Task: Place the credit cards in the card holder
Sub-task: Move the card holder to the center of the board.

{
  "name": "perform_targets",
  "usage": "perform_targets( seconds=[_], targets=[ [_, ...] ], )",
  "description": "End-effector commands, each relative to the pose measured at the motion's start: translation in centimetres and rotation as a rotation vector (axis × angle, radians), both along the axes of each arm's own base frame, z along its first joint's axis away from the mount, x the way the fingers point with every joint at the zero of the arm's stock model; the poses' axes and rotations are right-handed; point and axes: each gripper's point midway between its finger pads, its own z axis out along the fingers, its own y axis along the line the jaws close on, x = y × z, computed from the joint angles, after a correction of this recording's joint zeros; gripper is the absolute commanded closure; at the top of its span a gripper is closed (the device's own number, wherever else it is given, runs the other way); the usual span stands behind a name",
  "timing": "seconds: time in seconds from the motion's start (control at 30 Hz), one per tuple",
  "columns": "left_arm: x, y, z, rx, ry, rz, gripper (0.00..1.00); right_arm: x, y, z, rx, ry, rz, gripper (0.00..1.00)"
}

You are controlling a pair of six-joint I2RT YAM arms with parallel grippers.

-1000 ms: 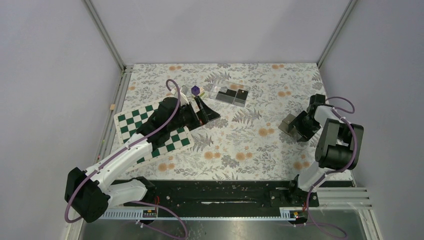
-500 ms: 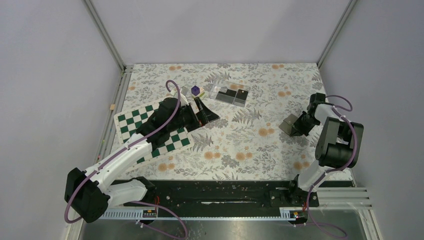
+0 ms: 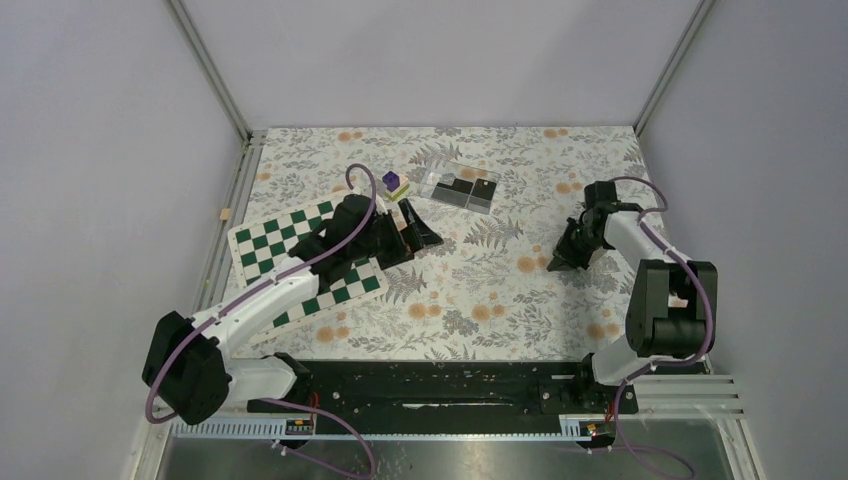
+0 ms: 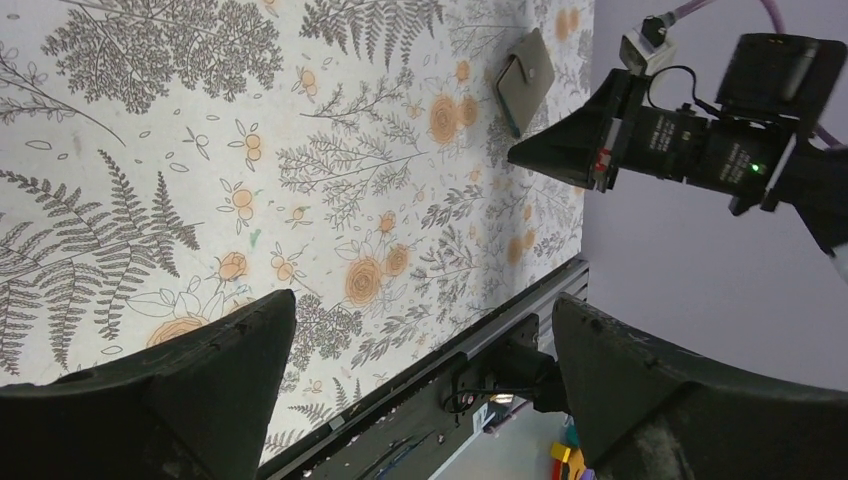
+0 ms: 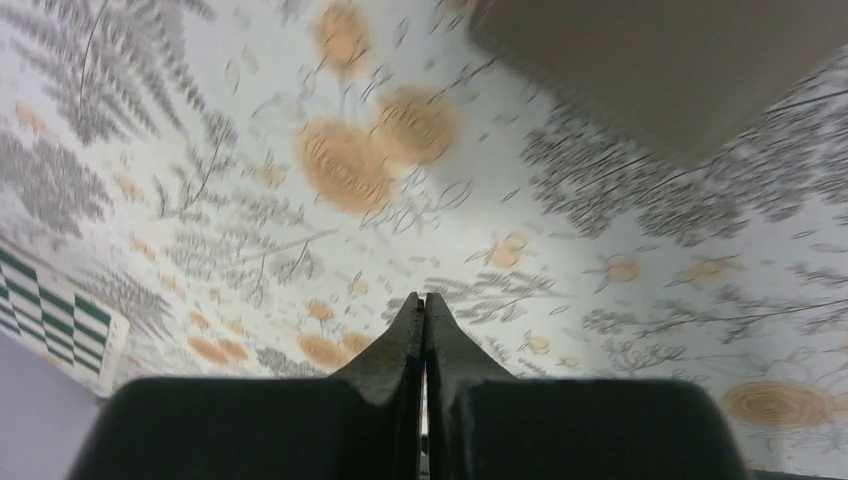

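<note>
- The left wrist view shows the closed card holder (image 4: 527,78) on the floral desk (image 4: 300,150), just beside the pinched-shut right hand (image 4: 520,155).
- Overhead: left hand (image 3: 415,228) spread wide; credit cards (image 3: 463,196) in the clear box (image 3: 432,183).

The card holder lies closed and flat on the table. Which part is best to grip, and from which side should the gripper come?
Likely its two long edges, from straight above. The card holder lies flat, cover and clasp up, too thin for a sideways pinch; its narrow width suits the jaws. The right gripper, shut and empty near it, must open first.
</note>
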Motion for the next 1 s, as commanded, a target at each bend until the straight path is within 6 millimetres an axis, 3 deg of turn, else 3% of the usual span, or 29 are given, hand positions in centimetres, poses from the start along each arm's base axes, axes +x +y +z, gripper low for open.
perform_targets(
  seconds=[0.0,0.13,0.2,0.33,0.4,0.5,0.7,0.73,0.83,0.97],
  targets=[
    [0.4,-1.3,0.6,-0.045,0.011,-0.034,0.01,-2.9,3.1,1.5,0.082,0.005,0.088,1.00],
    [0.1,-2.5,-1.0,-0.047,0.068,-0.074,0.01,-4.2,3.3,2.2,0.093,-0.017,0.106,1.00],
    [-0.1,-3.0,-1.7,-0.041,0.094,-0.094,0.01,-4.3,2.5,2.4,0.041,-0.023,0.112,1.00],
    [-0.4,-4.1,-2.6,-0.033,0.126,-0.141,0.01,-2.7,0.2,3.5,-0.096,-0.044,0.085,0.45],
    [-0.6,-4.4,-2.5,-0.033,0.122,-0.151,0.01,-1.1,-1.1,4.4,-0.153,-0.064,0.044,0.29],
    [-0.7,-4.4,-2.2,-0.034,0.106,-0.159,0.01,0.6,-3.8,4.7,-0.217,-0.046,-0.069,0.14],
    [-0.6,-4.1,-1.1,-0.025,0.071,-0.164,0.01,2.6,-9.8,3.8,-0.275,0.097,-0.219,0.11],
    [-0.7,-4.1,-0.9,-0.027,0.067,-0.168,0.01,2.8,-10.6,3.7,-0.313,0.128,-0.209,0.03],
    [-0.6,-4.2,-0.6,-0.033,0.055,-0.175,0.01,3.4,-12.0,2.7,-0.363,0.219,-0.174,0.01],
    [-0.7,-4.4,-0.6,-0.030,0.052,-0.194,0.01,4.5,-12.3,1.0,-0.352,0.294,-0.136,0.00]
  ],
)
